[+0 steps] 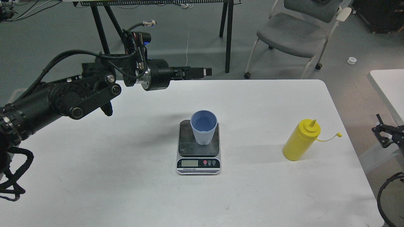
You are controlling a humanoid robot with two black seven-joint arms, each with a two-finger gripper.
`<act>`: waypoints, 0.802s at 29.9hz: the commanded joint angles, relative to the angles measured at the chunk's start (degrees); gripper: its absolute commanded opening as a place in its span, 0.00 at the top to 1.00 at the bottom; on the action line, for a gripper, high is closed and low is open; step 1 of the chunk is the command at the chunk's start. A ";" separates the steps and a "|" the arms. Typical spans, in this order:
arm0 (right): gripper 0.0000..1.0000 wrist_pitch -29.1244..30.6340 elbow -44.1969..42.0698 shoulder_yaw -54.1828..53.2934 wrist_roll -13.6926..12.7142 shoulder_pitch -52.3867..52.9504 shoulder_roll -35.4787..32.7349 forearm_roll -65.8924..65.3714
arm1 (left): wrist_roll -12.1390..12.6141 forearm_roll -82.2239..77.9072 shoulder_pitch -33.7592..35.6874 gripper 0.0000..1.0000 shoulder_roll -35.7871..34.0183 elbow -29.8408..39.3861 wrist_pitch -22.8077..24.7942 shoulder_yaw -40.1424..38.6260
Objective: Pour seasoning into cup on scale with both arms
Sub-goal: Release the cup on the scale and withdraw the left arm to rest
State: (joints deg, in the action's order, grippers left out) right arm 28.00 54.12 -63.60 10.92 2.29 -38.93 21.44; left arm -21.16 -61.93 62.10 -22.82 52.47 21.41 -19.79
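The light blue ribbed cup (204, 127) stands upright on the dark plate of the scale (198, 156) at the table's middle. The yellow seasoning bottle (300, 141) stands upright to the right, its tethered cap hanging off to the right. My left gripper (203, 72) is raised behind and above the cup, well clear of it, pointing right and holding nothing; its fingers cannot be told apart. A black part of my right arm with its gripper (382, 136) shows at the right edge, off the table, right of the bottle; its state is unclear.
The white table (126, 189) carries only the scale, cup and bottle. A grey chair (293, 34) and black stand legs (228, 37) are on the floor behind. A second white table (389, 85) is at the right edge.
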 commanded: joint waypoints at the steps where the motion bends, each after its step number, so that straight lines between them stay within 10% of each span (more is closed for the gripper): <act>1: 0.01 0.00 7.91 -0.39 -0.02 -8.07 0.08 0.09 | 0.07 20.65 -3.12 0.01 -1.43 -2.10 0.73 -5.25; 11: 0.01 0.00 18.29 0.93 -0.37 -16.61 1.93 -0.08 | 0.15 67.35 -5.93 0.01 -3.20 -17.30 6.59 -12.64; 24: 0.01 0.00 17.42 4.44 -2.30 -13.72 11.95 -1.05 | 2.35 73.01 -11.56 0.01 -1.53 -24.43 6.59 -25.39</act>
State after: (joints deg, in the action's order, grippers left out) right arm 28.00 71.84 -60.11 9.11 -12.39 -28.63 20.62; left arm -19.46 11.05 51.36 -25.13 30.09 28.03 -43.32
